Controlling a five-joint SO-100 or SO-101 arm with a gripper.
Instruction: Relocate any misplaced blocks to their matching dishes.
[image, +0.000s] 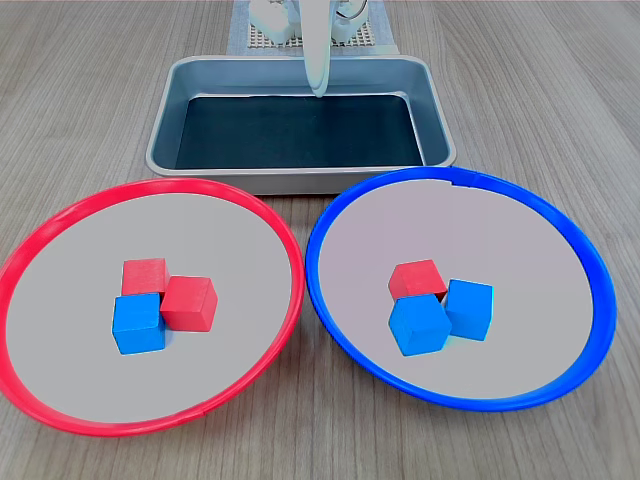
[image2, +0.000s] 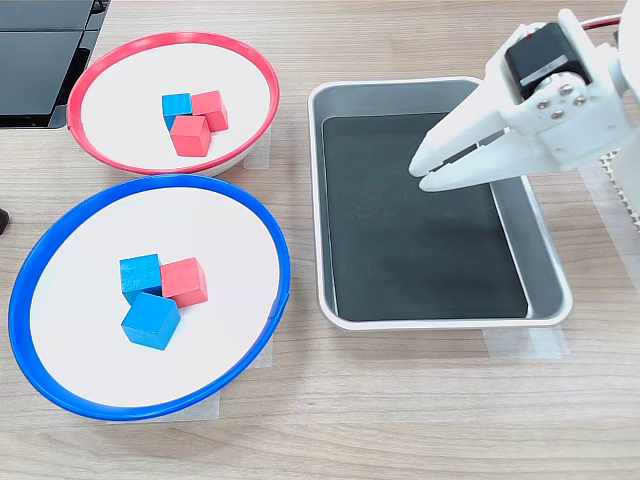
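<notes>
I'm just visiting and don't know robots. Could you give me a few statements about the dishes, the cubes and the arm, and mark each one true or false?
1. The red-rimmed dish holds two red cubes and one blue cube. True.
2. The blue-rimmed dish holds only blue cubes. False: one red cube sits with two blue ones.
3. The gripper is holding a cube. False: in the second exterior view it holds nothing and hangs over the metal tray.
4. The metal tray has no cubes in it. True.
5. The two dishes are stacked. False: they sit side by side on the table.
</notes>
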